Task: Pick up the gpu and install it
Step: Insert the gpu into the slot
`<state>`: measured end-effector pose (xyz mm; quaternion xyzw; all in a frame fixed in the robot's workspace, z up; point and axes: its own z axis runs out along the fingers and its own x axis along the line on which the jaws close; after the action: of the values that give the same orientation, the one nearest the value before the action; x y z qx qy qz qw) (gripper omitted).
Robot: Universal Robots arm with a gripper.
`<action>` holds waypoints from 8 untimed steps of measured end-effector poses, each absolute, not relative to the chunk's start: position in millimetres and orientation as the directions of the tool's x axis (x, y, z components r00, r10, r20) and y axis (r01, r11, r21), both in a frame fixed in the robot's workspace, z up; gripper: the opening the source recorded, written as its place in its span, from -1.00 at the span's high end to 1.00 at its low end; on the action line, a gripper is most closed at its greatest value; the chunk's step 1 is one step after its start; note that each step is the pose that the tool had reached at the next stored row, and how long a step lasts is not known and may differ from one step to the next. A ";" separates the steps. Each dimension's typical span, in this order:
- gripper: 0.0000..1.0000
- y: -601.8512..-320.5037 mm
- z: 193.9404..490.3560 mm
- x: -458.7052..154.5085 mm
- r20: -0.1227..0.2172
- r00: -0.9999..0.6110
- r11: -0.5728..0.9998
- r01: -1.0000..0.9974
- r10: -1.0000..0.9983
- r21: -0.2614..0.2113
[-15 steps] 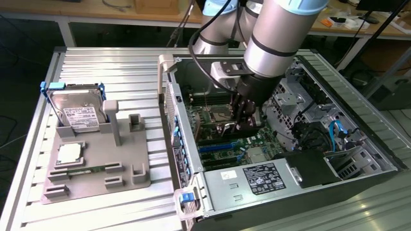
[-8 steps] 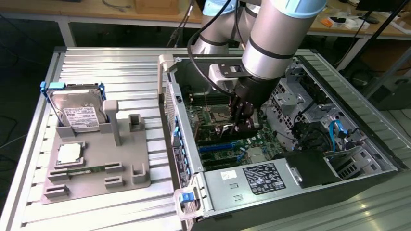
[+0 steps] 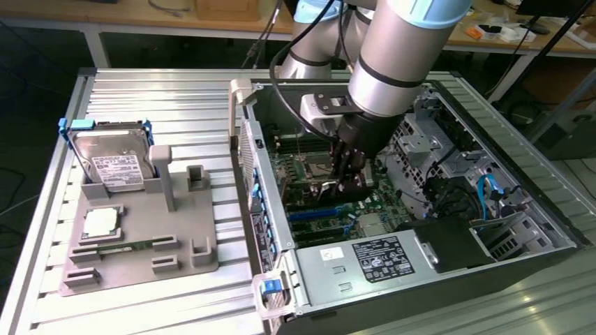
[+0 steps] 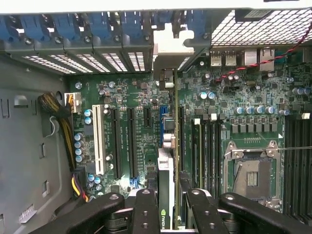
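- The gripper [image 4: 170,197] is down inside the open computer case [image 3: 521,150]. Its two black fingers [image 4: 146,207] pinch the gpu [image 4: 166,170] from either side.
- The gpu stands on edge between the fingers and over the green motherboard [image 4: 134,95]. Its thin side faces the wrist camera, and a small green logo shows on it close to the grip.
- The card's far end reaches towards the case's rear wall, where a pale bracket piece [image 4: 169,46] sits among the blue slot clips [image 4: 73,27].
- The card lies along the expansion slots. The black slots and a white slot [image 4: 99,139] are on one side of it, and the memory slots and the bare CPU socket [image 4: 253,173] are on the other.
- I cannot tell whether its lower edge is seated in a slot.
- In the exterior view the arm [image 3: 400,56] comes down from above, with the gripper near the middle of the board and well apart from the power supply [image 3: 373,258] at the near end of the case.
- On the exterior view's left, a grey fixture tray [image 3: 149,223] rests on the ribbed aluminium table [image 3: 158,91]. It carries a hard drive [image 3: 112,164], a processor [image 3: 100,222] and a memory stick [image 3: 121,246].
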<state>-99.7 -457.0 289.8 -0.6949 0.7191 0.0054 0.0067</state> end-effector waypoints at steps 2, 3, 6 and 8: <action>0.46 -457.0 289.3 -99.7 -0.017 -0.034 0.034 -0.999 -0.999 -0.001; 0.46 -457.0 289.2 -99.7 -0.017 -0.034 0.034 -0.999 -0.999 -0.001; 0.46 -458.0 288.7 -99.9 -0.017 -0.034 0.034 -0.999 -0.999 -0.002; 0.46 -458.3 288.2 -100.0 -0.017 -0.034 0.034 -0.999 -0.999 -0.002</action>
<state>-100.0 -458.3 288.2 -0.6948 0.7191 0.0054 0.0067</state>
